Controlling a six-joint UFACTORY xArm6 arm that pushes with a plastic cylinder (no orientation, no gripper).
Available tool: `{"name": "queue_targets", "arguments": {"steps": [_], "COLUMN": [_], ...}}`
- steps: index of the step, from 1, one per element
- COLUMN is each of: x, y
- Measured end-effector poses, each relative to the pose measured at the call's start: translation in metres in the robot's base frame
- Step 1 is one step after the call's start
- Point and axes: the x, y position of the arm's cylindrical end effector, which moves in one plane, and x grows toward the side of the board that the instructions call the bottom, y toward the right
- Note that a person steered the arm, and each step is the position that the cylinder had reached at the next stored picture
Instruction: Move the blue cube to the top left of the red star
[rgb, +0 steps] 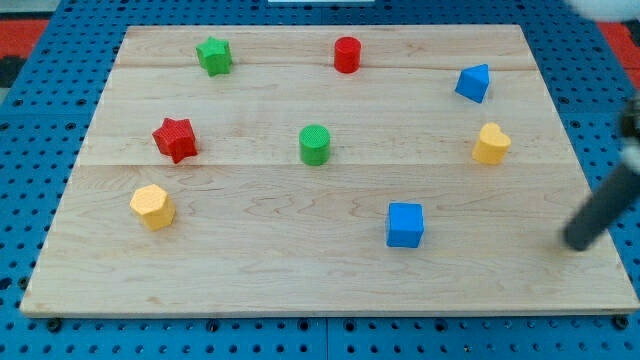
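**Tip at right edge, blue cube not yet contacted**

Blue cube (405, 224) sits lower right of centre on the board (300, 270). Looks light, rigid, likely to slide easily and to rotate if pushed off-centre; best contact is probably its right face, slightly low. Rod's tip (577, 243) is well apart, toward the view's right, touching nothing; no jaws to report. Red star (176, 139) lies far left, green cylinder (315, 144) between.

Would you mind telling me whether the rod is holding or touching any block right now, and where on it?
Nothing is held. My tip is moving just over the board at the view's right, apart from every block; the blue cube sits well to its left, untouched.
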Motion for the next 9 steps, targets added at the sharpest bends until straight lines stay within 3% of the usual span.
{"name": "queue_targets", "arguments": {"steps": [1,3,5,6,7,9], "x": [-0.004,-0.022,-0.060,-0.032,-0.042,-0.130], "y": [-0.098,-0.125,-0.237,-0.237,-0.259,-0.285]}}
